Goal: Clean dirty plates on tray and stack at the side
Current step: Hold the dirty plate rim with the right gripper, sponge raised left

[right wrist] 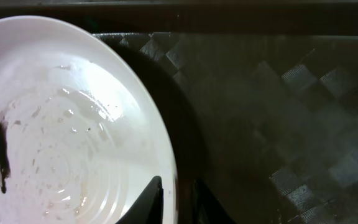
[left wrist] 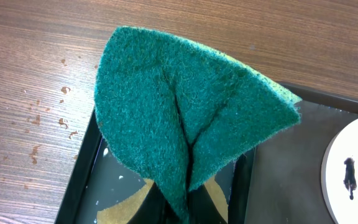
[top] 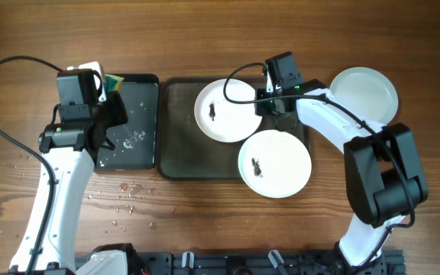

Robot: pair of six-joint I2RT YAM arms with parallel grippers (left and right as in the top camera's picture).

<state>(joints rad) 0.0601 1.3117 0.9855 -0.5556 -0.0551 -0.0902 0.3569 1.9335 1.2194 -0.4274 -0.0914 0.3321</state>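
The left arm point(top: 59, 176) is hovering over the glossy black tray point(top: 145, 149) at the left of the table point(top: 205, 38). The left jaws are holding together on a green sponge point(left wrist: 185, 106), which is folding along a crease in the grip.

The right arm point(top: 327, 114) is reaching across to the tray point(top: 176, 145). The right jaws are partly open around the right-hand rim of the upper plate point(top: 231, 122), with one finger point(right wrist: 149, 198) sitting inside the rim and the other outside it. This upper plate is lying on the tray and is carrying a black smear point(right wrist: 0, 155).

The second plate point(top: 281, 172), also smeared, is overlapping the tray's lower right corner, just beside the upper plate. The third plate point(top: 363, 93), plain white, is lying on the table to the right of the tray.
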